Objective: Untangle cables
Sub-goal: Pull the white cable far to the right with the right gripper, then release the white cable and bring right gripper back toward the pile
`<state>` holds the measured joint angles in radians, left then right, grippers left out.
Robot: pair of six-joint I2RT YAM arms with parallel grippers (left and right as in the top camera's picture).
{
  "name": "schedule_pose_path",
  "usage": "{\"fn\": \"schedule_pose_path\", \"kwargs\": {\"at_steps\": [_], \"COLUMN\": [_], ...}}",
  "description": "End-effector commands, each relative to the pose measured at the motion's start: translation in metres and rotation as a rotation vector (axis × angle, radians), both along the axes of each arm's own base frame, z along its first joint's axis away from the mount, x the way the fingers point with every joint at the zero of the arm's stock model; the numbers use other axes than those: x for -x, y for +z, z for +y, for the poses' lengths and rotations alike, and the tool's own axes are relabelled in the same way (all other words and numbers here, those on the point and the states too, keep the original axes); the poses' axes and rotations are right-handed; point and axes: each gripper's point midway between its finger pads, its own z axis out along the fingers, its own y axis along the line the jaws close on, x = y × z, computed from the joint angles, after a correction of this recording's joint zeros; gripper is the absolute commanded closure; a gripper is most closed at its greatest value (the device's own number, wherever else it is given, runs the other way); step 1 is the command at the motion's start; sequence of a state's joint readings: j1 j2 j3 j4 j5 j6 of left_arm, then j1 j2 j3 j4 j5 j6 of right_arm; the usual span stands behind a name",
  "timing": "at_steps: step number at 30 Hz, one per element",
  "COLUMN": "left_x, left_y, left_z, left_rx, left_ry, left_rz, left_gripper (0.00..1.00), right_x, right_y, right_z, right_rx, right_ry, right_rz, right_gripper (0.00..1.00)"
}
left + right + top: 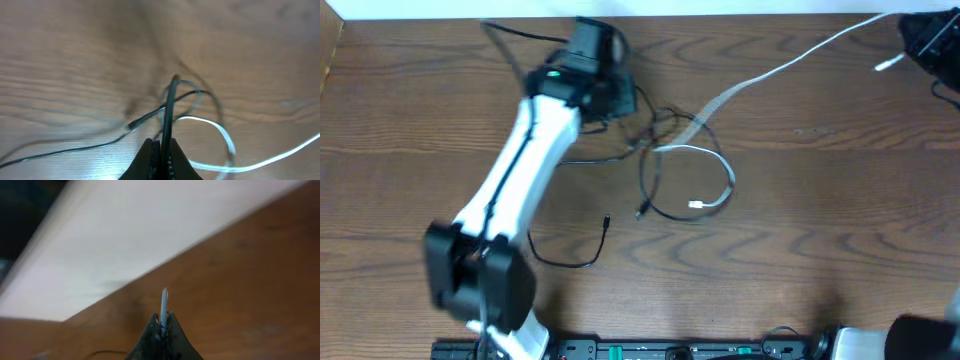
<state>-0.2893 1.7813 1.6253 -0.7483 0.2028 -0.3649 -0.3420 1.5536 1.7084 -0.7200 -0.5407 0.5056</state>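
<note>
Trailing white cable toward table edge

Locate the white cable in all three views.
Overhead: the white cable runs diagonally from the top right corner to a loop at centre.
Left wrist: lower right, looping beside the black cable pinched in the left gripper.
Right wrist: bottom centre, a short end poking up from the shut right gripper.
Shared landmark: the brown wooden table.
</note>
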Motion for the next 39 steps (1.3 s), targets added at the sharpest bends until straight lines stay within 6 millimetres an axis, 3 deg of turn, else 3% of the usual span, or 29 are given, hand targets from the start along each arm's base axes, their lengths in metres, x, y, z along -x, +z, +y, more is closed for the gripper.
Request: {"fn": "schedule_pose_path", "kwargs": {"at_steps": [1,5,12,15,17,22,30,36,39], "left_x": [0.004,0.008,0.012,0.012,0.012,0.014,0.018,0.018,0.020], "left_y": [0.026,0.042,0.042,0.042,0.042,0.040,0.037,0.036,0.034], "left_z": [0.012,0.016,0.008,0.008,0.008,0.008,0.010,0.011,0.013], "left_rx": [-0.004,0.009,0.042,0.041,0.041,0.036,0.029,0.021,0.016], "left_ry": [0.012,0.017,-0.018,-0.019,-0.018,-0.022,-0.024,-0.018,-0.014], "left_rz": [-0.057,-0.091,-0.077,-0.078,-0.078,-0.069,-0.048,-0.046,-0.034], "left_gripper": [0.93,0.93,0.93,0.93,0.92,0.92,0.92,0.93,0.93], "right_x": [-0.008,-0.014,-0.018,-0.017,-0.016,-0.013,0.015,0.044,0.060], "right_y": [-0.036,-0.079,-0.130,-0.141,-0.142,-0.145,-0.169,-0.207,-0.237], "right_z": [-0.036,-0.048,-0.029,-0.015,-0.008,0.015,0.085,0.148,0.180], "right_rx": [0.022,0.008,0.021,0.020,0.027,0.076,0.167,0.191,0.193], "right_ry": [-0.072,-0.051,0.082,0.131,0.154,0.247,0.485,0.642,0.712], "right_rz": [0.091,0.194,0.313,0.345,0.350,0.355,0.458,0.555,0.586], "right_gripper": [0.99,0.99,0.96,0.59,0.39,0.14,0.13,0.13,0.20]}}
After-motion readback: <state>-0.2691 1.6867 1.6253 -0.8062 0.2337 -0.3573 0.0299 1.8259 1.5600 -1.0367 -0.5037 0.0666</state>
